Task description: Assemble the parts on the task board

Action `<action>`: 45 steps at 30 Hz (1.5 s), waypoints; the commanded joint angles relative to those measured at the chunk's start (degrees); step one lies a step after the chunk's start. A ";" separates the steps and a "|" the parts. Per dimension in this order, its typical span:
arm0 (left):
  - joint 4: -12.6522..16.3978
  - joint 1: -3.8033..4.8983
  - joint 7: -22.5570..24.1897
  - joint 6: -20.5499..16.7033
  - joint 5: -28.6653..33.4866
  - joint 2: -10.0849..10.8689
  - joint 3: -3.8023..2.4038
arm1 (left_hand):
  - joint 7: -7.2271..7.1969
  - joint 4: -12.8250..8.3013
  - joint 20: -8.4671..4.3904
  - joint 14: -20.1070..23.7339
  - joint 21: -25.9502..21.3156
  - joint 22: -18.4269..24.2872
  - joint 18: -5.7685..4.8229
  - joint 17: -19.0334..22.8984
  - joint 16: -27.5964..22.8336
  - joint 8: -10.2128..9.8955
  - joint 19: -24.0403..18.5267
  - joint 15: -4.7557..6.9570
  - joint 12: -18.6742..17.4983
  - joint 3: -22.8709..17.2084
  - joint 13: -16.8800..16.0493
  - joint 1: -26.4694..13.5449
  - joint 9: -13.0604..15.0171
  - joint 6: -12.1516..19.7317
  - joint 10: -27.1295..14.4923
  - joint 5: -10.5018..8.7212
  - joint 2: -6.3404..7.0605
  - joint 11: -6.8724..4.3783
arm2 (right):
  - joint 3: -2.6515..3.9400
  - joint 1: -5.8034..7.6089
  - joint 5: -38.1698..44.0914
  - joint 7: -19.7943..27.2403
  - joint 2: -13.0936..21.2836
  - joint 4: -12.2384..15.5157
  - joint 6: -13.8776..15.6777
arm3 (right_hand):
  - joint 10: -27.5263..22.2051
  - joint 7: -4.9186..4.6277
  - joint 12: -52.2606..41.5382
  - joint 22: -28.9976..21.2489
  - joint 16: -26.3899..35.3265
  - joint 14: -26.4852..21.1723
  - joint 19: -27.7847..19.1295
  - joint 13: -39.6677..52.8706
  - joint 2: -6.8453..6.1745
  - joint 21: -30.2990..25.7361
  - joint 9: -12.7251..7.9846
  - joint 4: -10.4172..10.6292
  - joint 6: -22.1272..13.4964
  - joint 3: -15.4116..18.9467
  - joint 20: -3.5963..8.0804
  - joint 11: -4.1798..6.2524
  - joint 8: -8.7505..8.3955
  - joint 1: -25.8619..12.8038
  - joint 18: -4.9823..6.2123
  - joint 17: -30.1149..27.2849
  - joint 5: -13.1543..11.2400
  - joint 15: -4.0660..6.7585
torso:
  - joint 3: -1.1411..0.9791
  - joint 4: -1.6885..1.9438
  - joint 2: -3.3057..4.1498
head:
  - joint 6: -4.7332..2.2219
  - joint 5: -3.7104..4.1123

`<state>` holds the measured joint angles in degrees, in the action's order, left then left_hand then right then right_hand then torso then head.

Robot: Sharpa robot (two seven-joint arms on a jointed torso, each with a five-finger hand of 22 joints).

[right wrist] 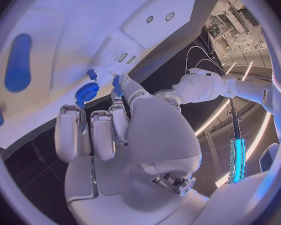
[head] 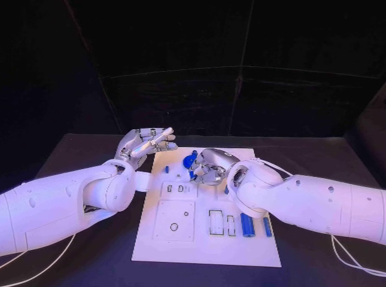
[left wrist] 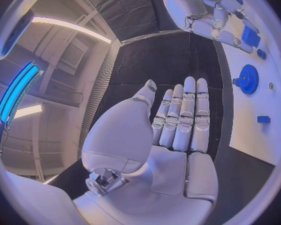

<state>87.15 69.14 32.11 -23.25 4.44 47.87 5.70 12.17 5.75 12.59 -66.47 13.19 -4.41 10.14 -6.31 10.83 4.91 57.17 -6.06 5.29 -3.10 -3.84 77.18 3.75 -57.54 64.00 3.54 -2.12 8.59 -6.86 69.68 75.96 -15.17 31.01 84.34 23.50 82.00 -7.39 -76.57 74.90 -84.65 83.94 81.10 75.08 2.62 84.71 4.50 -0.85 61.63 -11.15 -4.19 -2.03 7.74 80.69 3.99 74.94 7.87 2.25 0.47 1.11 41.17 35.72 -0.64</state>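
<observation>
- Left hand (head: pixel 146 143) hovers with fingers spread, holding nothing, over the black tabletop (head: pixel 81 149).
- Right hand (head: pixel 212 165) pinches a blue part (right wrist: pixel 117 83) above the white task board (head: pixel 201 239).
- Dark curtains back the room.

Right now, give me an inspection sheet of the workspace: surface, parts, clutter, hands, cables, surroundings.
Surface: black table; white task board in its middle.
Job's things: blue gear on the board's far part; two blue bars lying flat near the board's right edge; small blue peg near the left edge.
Clutter: nothing seen.
Hands: left hand holds nothing, fingers straight, off the board's far left corner. Right hand over the far part, a small blue part at its fingertips.
Cables: white cable under the right arm.
Surroundings: dark curtain behind.
</observation>
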 commanded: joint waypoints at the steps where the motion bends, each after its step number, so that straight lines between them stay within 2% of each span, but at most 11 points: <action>1: -0.01 0.12 -0.28 1.76 -1.24 -0.04 -0.05 | -0.10 -0.25 -0.04 -0.41 0.10 0.02 0.45 -0.06 -0.09 -0.19 0.29 0.08 0.22 -0.14 -0.06 -0.14 -0.01 -0.47 0.55 -0.24 -0.54 0.06 | -0.34 -0.01 3.45 -2.06 -0.85 -0.52 -2.12 | 0.48 1.36 0.30 1.71 0.10 3.75 -0.08 2.75 0.37 0.30 1.49 0.51 1.83 -0.71 0.19 0.72 0.35 0.06 -1.04 3.70 0.12 0.27 | -0.04 0.02 -0.02 | 0.16 -0.25; 5: -0.02 0.15 -0.27 1.70 -1.28 0.02 -0.06 | -0.11 -0.25 -0.04 -0.42 0.09 0.02 0.45 -0.07 -0.10 -0.19 0.30 0.08 0.21 -0.14 -0.06 -0.14 -0.01 -0.47 0.57 -0.24 -0.54 0.06 | -0.73 -0.24 3.90 -2.38 -1.77 -1.01 -2.50 | 0.49 1.35 0.30 1.70 0.11 3.74 -0.09 2.76 0.34 0.30 1.49 0.50 1.82 -0.72 0.19 0.72 0.34 0.05 -1.04 3.69 0.11 0.27 | -0.05 0.10 0.03 | 0.35 -0.46; 10: -0.08 0.18 -0.24 1.58 -1.29 0.12 -0.06 | -0.11 -0.25 -0.05 -0.43 0.08 0.02 0.45 -0.08 -0.11 -0.20 0.31 0.08 0.21 -0.13 -0.06 -0.14 -0.01 -0.48 0.58 -0.24 -0.53 0.06 | -0.89 -0.56 4.48 -2.28 -2.50 -1.07 -2.59 | 0.50 1.33 0.28 1.71 0.11 3.74 -0.08 2.79 0.21 0.30 1.49 0.45 1.77 -0.75 0.19 0.71 0.29 -0.05 -1.04 3.68 0.15 0.27 | -0.12 -0.03 0.00 | 0.64 -0.91; 20: -0.09 0.21 -0.23 1.58 -1.29 0.15 -0.06 | -0.10 -0.22 -0.06 -0.42 0.05 0.04 0.43 -0.11 -0.18 -0.23 0.33 0.07 0.16 -0.09 -0.05 -0.21 -0.02 -0.49 0.61 -0.25 -0.48 0.07 | -0.94 -0.97 5.39 -2.73 -3.41 -1.70 -4.03 | 0.35 1.09 0.50 1.68 0.14 3.75 -0.09 2.67 -0.45 0.29 1.43 0.46 1.30 -0.84 0.14 0.53 -0.13 -0.93 -1.03 3.64 0.26 0.15 | -0.13 0.03 0.05 | 0.84 -1.13; 32: -0.07 0.25 -0.24 1.53 -1.29 0.17 -0.06 | -0.08 -0.19 -0.06 -0.41 0.00 0.06 0.42 -0.15 -0.27 -0.28 0.34 0.05 0.09 -0.03 -0.03 -0.26 -0.03 -0.47 0.62 -0.25 -0.41 0.09 | -0.94 -1.33 6.00 -3.17 -3.83 -2.36 -4.77 | 0.36 1.06 0.47 1.67 0.13 3.75 -0.10 2.70 -0.61 0.28 1.42 0.46 1.25 -0.85 0.12 0.49 -0.21 -1.12 -1.03 3.67 0.25 0.12 | -0.13 0.04 -0.01 | 0.98 -1.23; 45: -0.09 0.27 -0.33 1.65 -1.29 0.16 -0.06 | -0.05 -0.17 -0.06 -0.40 -0.05 0.08 0.40 -0.18 -0.34 -0.34 0.35 0.03 0.02 0.01 -0.02 -0.30 -0.04 -0.44 0.60 -0.25 -0.35 0.11 | -0.94 -1.39 7.17 -4.28 -3.90 -2.45 -6.04 | -0.42 0.47 1.59 1.23 0.38 3.66 -0.42 1.89 -1.90 0.08 1.14 0.36 0.00 -0.99 -0.16 0.03 -1.27 -2.25 -0.94 3.25 -0.10 -0.23 | -0.17 0.08 0.00 | 1.50 -1.34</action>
<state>87.02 69.30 31.61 -22.36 3.59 48.02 5.70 11.96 5.75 12.60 -66.45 13.19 -4.40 10.14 -6.43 10.82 4.90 57.16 -6.06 5.29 -3.10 -3.82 77.18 3.74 -57.75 64.18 3.54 -2.12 8.80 -7.74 68.30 82.25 -18.67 27.14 81.80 18.66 82.05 -7.37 -75.18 74.95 -84.65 83.94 81.10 75.00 0.80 84.71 4.57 -0.43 61.61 -11.99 -4.20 -1.98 6.75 78.91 4.00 74.92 8.03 2.24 0.32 1.13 41.17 37.12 -1.87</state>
